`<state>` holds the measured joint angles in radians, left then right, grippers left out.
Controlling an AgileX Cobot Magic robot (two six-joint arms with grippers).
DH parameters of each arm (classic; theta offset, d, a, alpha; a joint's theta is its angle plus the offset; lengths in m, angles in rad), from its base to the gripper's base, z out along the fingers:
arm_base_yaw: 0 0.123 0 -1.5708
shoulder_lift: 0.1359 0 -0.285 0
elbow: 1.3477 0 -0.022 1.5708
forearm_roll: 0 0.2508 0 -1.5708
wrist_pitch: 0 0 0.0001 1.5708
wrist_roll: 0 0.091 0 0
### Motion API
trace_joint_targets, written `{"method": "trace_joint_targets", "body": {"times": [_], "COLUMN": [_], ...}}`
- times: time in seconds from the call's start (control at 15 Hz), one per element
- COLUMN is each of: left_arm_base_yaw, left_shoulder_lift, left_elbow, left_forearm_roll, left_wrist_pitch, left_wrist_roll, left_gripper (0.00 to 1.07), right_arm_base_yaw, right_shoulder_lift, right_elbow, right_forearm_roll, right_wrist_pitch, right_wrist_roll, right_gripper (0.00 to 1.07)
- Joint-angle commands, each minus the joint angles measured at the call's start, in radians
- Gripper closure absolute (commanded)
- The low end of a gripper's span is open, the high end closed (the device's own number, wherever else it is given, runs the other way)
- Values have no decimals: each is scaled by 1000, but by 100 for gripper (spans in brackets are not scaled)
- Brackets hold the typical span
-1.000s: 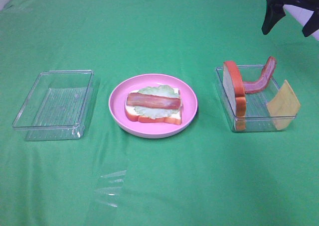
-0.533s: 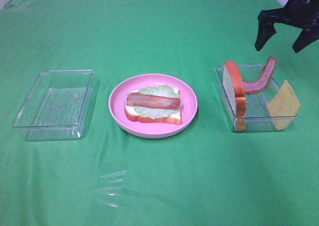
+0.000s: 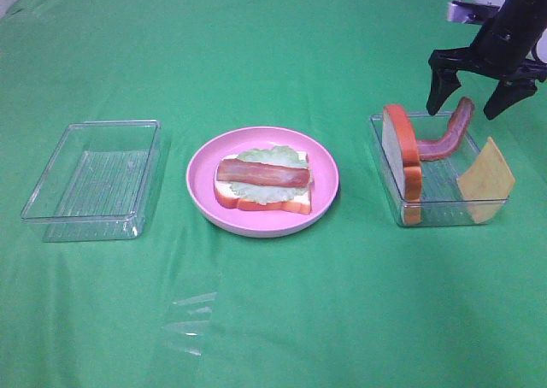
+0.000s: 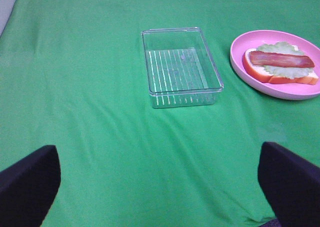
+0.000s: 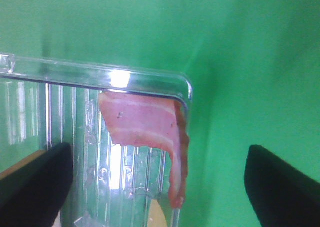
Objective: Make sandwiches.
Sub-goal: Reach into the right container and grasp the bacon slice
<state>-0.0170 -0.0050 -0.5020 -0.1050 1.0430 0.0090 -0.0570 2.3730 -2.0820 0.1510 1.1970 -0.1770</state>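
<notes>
**A:** Changed in the last second?

**B:** Only the right tool (image 3: 464,108). Down from the far right corner, now hanging just above the far side of the right tray (image 3: 444,210), wide open and gripping nothing.

**A:** Meaning for the task?

**B:** Probably lining up on the spare bacon strip (image 3: 444,138). Needed for the half-built sandwich (image 3: 261,183) on the pink plate (image 3: 205,191) at mid-table (image 3: 273,320): bread, lettuce and one strip so far.

**A:** Lie of the spare strip?

**B:** Bent. Lower part low in the tray, running left to right. Upper end rising past the far rim, pointing up and away, right under the spread fingers. On the plate, long axis left to right, lying flat.

**A:** Left tool (image 4: 160,187)?

**B:** Also wide open, holding nothing. Over bare cloth on the left, well apart from the left tray (image 4: 182,89).
</notes>
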Motion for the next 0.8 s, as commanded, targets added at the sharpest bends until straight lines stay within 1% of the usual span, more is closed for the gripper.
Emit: {"method": "trace_joint_targets", "body": {"times": [0.07,0.13,0.2,0.27,0.33,0.8], "left_arm_base_yaw": [-2,-2,-2,-2,-2,-2], "left_shoulder_lift": [-19,-19,-19,-19,-19,-19], "left_elbow": [2,2,2,2,2,2], "left_forearm_roll": [-3,-3,-3,-3,-3,-3], "left_wrist_pitch": [-9,-9,-9,-9,-9,-9], "left_wrist_roll": [-2,-2,-2,-2,-2,-2], "left_gripper": [6,6,6,6,6,6], "right_arm_base_yaw": [-7,-7,-7,-7,-7,-7], "right_shoulder_lift": [8,9,16,17,17,17], "right_elbow": [-5,-5,-5,-5,-5,-5], "right_forearm_roll": [21,22,21,21,21,21], "right_wrist_pitch": [-3,-4,-2,-4,-10,-15], "right_wrist_roll": [-16,-16,-16,-16,-15,-15], "right_gripper": [29,33,45,51,53,54]}}
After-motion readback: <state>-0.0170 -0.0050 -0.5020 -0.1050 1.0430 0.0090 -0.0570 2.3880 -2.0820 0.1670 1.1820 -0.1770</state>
